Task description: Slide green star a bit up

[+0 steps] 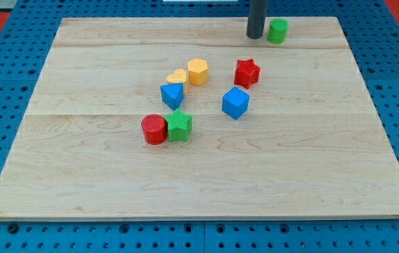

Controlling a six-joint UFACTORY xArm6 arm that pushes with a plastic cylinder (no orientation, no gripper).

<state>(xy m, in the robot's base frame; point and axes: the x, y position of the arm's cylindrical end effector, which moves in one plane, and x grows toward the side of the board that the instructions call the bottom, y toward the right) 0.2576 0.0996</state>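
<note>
Desk [80, 176]: my tip [256, 36] stood beside a green block [278, 31], possibly cylindrical; green star [179, 126] touched red cylinder [154, 129].

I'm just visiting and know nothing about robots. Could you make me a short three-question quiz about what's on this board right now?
1. True or false: my tip touches the green star.
2. Which block sits right against the green star, on the view's left? A) red cylinder B) blue cube C) red star
3. Fill in: the block closest to my tip, just to the view's right of it near the top edge of the board, is the green ____.

Key
1. False: my tip is far off, toward the view's top.
2. A
3. cylinder
</note>
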